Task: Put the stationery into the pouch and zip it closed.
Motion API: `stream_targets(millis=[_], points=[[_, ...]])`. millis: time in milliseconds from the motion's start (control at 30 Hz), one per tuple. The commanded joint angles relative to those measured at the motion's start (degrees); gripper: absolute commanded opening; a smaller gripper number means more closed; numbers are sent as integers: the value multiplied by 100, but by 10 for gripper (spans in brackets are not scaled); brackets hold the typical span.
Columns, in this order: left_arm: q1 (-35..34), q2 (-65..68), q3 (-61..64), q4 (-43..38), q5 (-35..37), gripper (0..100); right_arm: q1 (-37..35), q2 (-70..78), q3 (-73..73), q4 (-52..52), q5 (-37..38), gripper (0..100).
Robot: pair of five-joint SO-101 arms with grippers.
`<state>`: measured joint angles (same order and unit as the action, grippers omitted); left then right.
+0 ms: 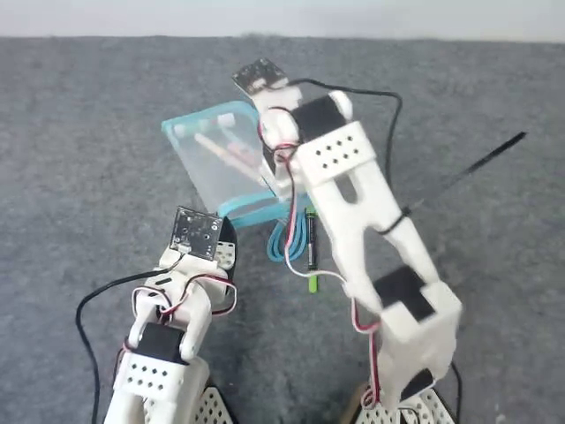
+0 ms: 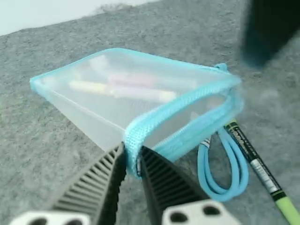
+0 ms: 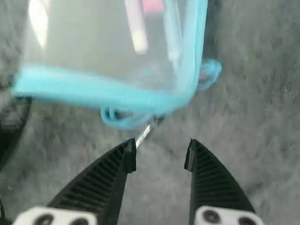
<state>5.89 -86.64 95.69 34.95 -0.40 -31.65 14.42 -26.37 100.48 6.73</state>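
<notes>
A clear pouch [image 1: 221, 168] with teal trim lies on the grey carpet, with pale stick-shaped stationery [image 2: 117, 89] inside. My left gripper [image 2: 132, 164] is shut on the pouch's [image 2: 93, 108] teal zipper edge at its near corner. My right gripper [image 3: 160, 151] hovers open just off the pouch's [image 3: 108, 47] teal edge, where a small teal loop and a metal tab [image 3: 142, 136] stick out. A black pen with a green end [image 1: 311, 250] and a blue looped cord [image 1: 281, 240] lie on the carpet beside the pouch. The right arm [image 1: 353, 203] stretches over them.
Grey carpet [image 1: 88, 177] covers the table on all sides. A thin black rod [image 1: 477, 163] sticks out from the right arm. Black cables trail from both arms, one [image 1: 88, 305] at the front left.
</notes>
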Motion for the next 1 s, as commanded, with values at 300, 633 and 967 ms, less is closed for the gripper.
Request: stream_targets(millis=[300, 633, 967], points=[[-800, -79, -268, -141, 18, 11, 92, -2088, 5433, -3310, -782, 173], [-791, -79, -268, -132, 9, 11, -374, -1648, 5802, -3846, -844, 173], [-791, -79, -268, -132, 9, 11, -207, -1130, 5758, -3969, -800, 140]])
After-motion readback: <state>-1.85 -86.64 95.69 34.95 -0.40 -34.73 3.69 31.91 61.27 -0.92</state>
